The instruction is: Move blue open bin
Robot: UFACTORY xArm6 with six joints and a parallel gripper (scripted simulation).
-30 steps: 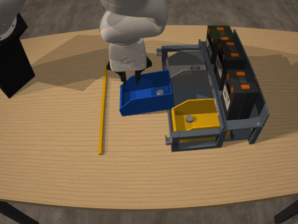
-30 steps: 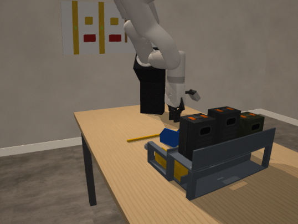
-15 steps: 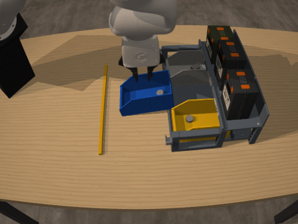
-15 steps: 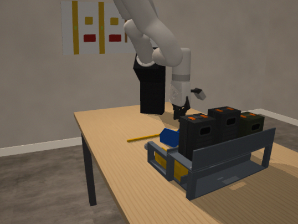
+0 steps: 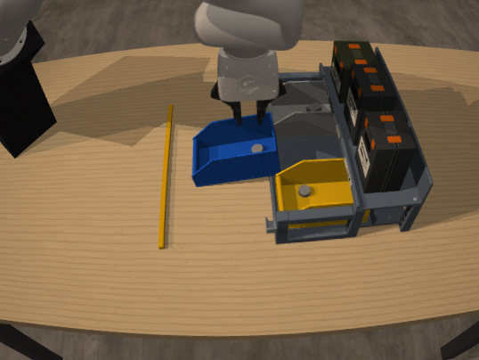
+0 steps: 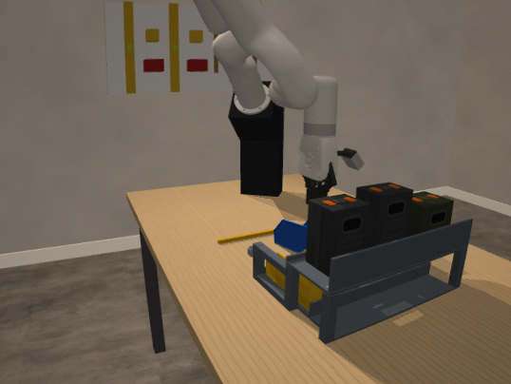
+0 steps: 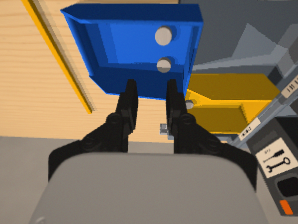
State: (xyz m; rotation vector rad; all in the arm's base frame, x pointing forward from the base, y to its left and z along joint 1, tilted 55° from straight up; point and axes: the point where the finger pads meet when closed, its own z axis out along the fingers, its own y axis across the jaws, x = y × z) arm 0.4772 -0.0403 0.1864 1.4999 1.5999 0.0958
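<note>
On the left of the tabletop [image 5: 89, 267] [image 6: 190, 214] [image 7: 30, 100], a yellow strip [image 5: 166, 178] [image 6: 244, 237] [image 7: 60, 57], lying apart from the bins.

Next, the blue bin [image 5: 236, 171] [image 6: 291, 235] [image 7: 135, 45]. Sits out in front of the shelf, low open front to the left, closed end at the shelf's front edge. Cannot tell whether that end bears on the shelf or how level the base is. Two round grey parts [image 5: 257, 149] [image 7: 163, 36] inside, toward the closed end. Walls look thin and stiff, like smooth moulded plastic; likely light, a bit slippery, hardly fragile. Loose parts probably slide or roll if it tips, and the low front is the likely way out.

Jaws [image 5: 249, 122] [image 6: 316, 195] over the far side wall, partly open, gripping nothing. They are spaced along that wall. To lift, I'd pinch an upright wall from both faces, toward the heavier closed end; a side grip near the front would invite pitching. If merely drawing it clear, a low, slow pull should serve.

Right: yellow bin [image 5: 329, 193] [image 6: 275, 275] [image 7: 220, 120] on the shelf [image 5: 281, 227] [image 6: 328, 314], close to the blue bin's closed end. Little room there; avoid swinging that corner. Dark cases [image 5: 393, 156] [image 6: 337, 233] stand furthest right.

- Top view: the hand [image 5: 249, 122] [image 6: 316, 201] [image 7: 151, 90] has shifted right, its fingers going from the blue bin's [image 5: 214, 155] [image 6: 291, 236] [image 7: 127, 45] upper left to its upper right.
- Top view: it now uncovers the yellow strip's [image 5: 166, 174] [image 6: 247, 237] [image 7: 60, 60] upper end and hides the shelf's [image 5: 300, 76] [image 6: 399, 252] [image 7: 230, 30] upper-left corner.
- Exterior view: arm [image 5: 249, 27] [image 6: 290, 67] and hand have moved right and slightly up the frame.
</note>
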